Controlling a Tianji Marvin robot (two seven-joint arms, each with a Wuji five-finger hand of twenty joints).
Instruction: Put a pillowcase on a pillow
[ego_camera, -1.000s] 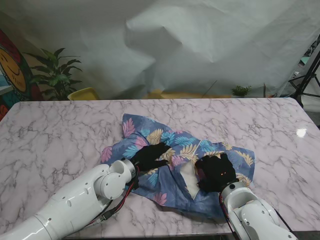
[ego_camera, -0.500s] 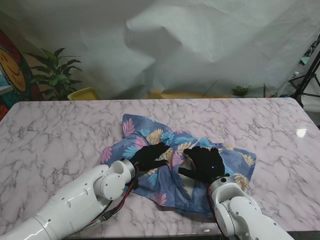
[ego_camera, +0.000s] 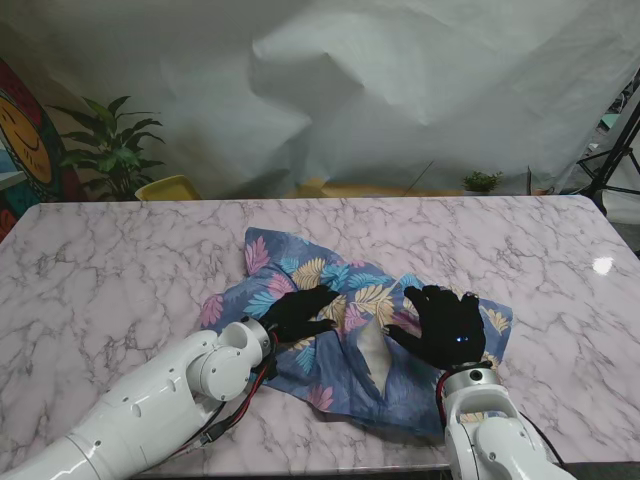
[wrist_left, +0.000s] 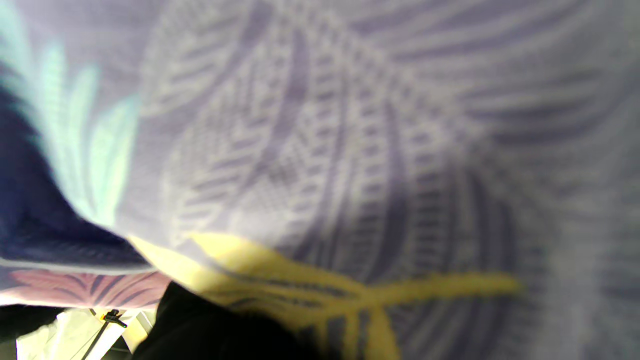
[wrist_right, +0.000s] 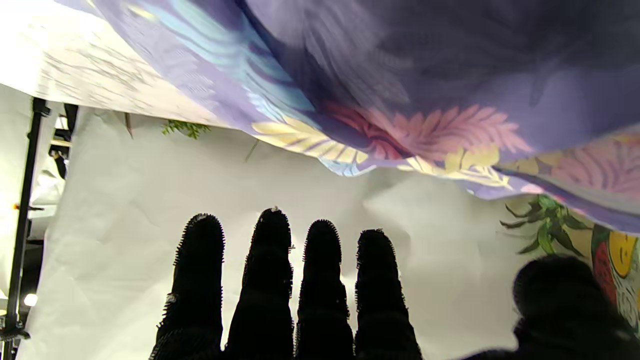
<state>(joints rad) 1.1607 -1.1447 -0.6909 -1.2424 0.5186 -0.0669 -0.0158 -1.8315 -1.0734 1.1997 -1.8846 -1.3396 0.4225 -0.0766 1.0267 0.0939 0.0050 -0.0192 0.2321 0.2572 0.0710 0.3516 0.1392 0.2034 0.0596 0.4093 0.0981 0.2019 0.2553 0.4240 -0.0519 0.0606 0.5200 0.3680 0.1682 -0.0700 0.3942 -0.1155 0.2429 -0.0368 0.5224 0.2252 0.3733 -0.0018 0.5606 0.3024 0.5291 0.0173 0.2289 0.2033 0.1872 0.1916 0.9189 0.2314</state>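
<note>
Left hand lies flat on the pillowcase, palm down, fingers pointing right toward the middle of the cloth. Whether it pinches fabric or only presses it: cannot tell. Its wrist view is filled with blurred leaf print at very close range, so the cloth is against or just beside the palm.

Pillowcase: blue, leaf-patterned, rumpled, spread on the marble worktop near the edge closest to me. Long axis runs from far-left to near-right. Between the two hands a pale wedge shows through a gap in the cloth, probably the pillow, mostly covered. The gap faces me, slightly right of centre.

Right hand is raised over the right part of the pillowcase, fingers spread and straight, grasping nothing. Its wrist view shows the cloth apart from the fingertips, with backdrop between them, so no contact there.

Judgement: the pale wedge lies to the left of the right hand and nearer to me than its fingertips. The right hand stands nearer to it. The free right hand is better placed to catch the cloth edge beside the gap.
</note>
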